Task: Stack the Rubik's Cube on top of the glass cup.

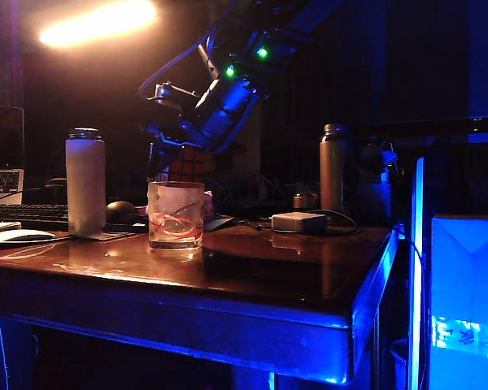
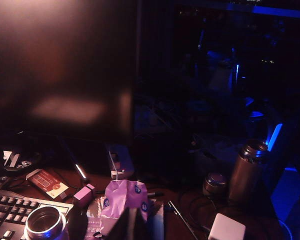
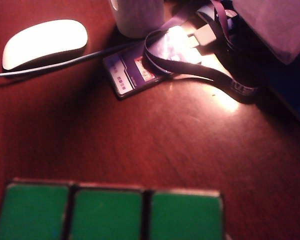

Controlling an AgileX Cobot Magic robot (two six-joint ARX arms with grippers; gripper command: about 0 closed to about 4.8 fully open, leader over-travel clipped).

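The right gripper [image 1: 187,158] hung directly above the glass [image 1: 176,214], left on the table [image 1: 309,268], with the cube [image 1: 189,165] between its jaws, just over the rim; contact was unclear. The left gripper was shut and empty.

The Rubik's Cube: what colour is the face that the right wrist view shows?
Green, a row of three stickers on the Rubik's Cube, best seen in the right wrist view.
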